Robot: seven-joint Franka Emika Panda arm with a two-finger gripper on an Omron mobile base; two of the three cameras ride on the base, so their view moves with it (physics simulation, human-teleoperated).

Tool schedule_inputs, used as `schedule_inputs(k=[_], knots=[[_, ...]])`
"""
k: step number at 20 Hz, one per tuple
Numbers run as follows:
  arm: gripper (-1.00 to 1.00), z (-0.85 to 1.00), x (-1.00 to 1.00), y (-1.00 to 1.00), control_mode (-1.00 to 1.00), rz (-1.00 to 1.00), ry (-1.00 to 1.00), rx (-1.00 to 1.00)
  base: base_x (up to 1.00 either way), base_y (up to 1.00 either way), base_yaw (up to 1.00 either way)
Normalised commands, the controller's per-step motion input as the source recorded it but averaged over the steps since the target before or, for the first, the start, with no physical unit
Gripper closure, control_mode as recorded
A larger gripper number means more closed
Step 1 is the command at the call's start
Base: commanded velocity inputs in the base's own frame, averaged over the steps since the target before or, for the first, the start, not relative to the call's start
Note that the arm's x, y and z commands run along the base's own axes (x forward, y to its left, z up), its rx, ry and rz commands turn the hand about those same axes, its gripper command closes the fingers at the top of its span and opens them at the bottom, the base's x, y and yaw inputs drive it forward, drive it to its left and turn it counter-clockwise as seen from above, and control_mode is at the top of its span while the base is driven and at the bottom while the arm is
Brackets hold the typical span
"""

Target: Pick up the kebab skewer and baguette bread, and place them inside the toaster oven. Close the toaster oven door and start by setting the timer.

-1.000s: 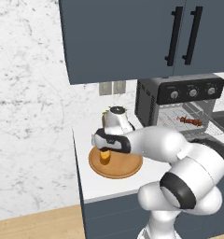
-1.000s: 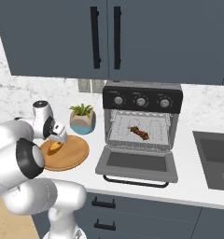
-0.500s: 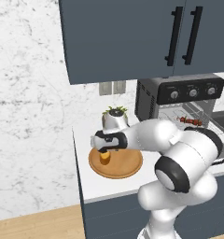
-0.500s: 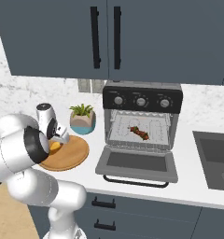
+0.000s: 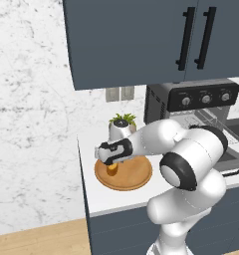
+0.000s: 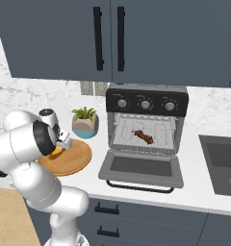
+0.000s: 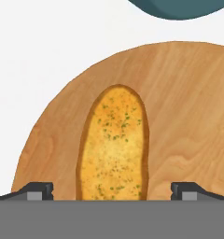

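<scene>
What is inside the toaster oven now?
The kebab skewer lies on the wire rack inside the toaster oven, whose door hangs open. The oven's deeper corners cannot be made out.

Light is even and bright in every view, flat as rendered scenes are, with no glare. Soft shading sits under the cabinets and inside the toaster oven. Both base views look slightly soft (edges a little jagged). The hand view is sharp on the baguette bread, without edge distortion.
</scene>
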Motion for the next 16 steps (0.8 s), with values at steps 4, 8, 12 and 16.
schedule_inputs(k=[4, 8, 12, 16], knots=[[-1.0, -0.19, 0.06, 0.0, -1.0, 0.0, 0.0, 0.0, 0.0, 0.0, 0.0], [-1.0, -0.17, 0.01, 0.0, -1.0, 0.0, 0.0, 0.0, 0.0, 0.0, 0.0], [-1.0, -0.15, 0.0, 0.0, -1.0, 0.0, 0.01, 0.0, 0.0, 0.0, 0.0], [-1.0, -0.14, 0.0, 0.0, -1.0, 0.0, 0.02, 0.0, 0.0, 0.0, 0.0]])
